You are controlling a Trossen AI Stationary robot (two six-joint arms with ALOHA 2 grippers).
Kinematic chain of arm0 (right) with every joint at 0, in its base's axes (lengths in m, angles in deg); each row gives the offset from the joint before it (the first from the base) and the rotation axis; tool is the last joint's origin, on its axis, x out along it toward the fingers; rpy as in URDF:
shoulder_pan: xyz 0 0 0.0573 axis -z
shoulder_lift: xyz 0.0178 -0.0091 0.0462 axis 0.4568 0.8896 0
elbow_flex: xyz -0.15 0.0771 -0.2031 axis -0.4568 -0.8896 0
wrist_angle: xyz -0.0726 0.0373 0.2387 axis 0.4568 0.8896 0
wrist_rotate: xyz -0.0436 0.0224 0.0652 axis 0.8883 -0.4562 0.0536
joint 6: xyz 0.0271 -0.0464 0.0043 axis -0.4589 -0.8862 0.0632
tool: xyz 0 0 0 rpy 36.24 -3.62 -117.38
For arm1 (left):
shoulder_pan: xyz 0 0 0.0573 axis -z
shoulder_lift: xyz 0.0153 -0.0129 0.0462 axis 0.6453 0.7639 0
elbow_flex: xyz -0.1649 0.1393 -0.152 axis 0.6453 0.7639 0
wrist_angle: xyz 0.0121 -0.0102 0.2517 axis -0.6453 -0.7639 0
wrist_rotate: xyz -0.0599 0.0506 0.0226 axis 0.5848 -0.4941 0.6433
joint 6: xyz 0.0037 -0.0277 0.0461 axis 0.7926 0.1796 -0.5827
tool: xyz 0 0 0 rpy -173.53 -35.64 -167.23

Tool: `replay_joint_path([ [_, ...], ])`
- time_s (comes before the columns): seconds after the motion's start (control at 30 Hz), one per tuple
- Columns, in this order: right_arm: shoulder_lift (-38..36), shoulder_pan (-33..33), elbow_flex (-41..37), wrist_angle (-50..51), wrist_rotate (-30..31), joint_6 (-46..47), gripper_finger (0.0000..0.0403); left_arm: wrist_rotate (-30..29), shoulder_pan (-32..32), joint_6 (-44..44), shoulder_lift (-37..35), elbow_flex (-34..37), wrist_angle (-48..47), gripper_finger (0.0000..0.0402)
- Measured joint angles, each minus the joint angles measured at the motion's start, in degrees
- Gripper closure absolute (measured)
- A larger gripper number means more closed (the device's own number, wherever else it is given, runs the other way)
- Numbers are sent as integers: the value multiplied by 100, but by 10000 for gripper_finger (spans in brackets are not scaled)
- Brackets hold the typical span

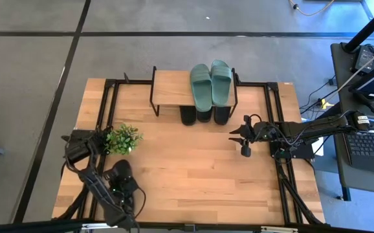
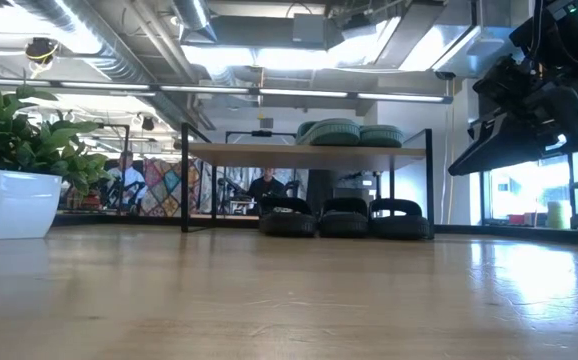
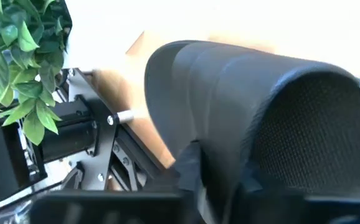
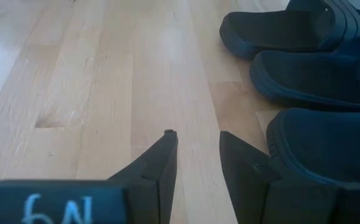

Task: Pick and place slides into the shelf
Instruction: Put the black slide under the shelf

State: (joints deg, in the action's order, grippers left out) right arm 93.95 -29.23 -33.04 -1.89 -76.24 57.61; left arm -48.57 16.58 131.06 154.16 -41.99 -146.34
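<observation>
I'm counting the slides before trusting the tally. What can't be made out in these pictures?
- High view: the shelf top covers most of the three black slides beneath; only their ends show.
- High view: the left gripper and its black slide merge into one dark mass.
- Left wrist view: that slide fills the centre and right, and the fingers at the bottom are blurred.
- Low view: the left gripper is out of frame.
</observation>
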Motion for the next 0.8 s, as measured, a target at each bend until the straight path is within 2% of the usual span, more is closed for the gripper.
replay_joint_path([
  [0.07, 0, 0, 0, 0, 30, 0, 281, 128, -71, -35, -2, -23, -19, 389],
  [0.23, 0, 0, 0, -2, 206, 2, 281, 212, -217, -151, -2, -450, -99, 392],
  [0.43, 0, 0, 0, -4, 229, 7, 281, -346, -533, -628, -229, -1584, -72, 396],
  [0.57, 0, 0, 0, -9, 232, 2, 281, -1048, -792, -1192, -351, -2340, -75, 396],
  [0.7, 0, 0, 0, -36, 237, -78, 281, -2369, -1163, -2355, -373, -2873, -88, 398],
  [0.8, 0, 0, 0, -117, 247, -127, 281, -3025, -1550, -3174, -373, -3032, -97, 398],
])
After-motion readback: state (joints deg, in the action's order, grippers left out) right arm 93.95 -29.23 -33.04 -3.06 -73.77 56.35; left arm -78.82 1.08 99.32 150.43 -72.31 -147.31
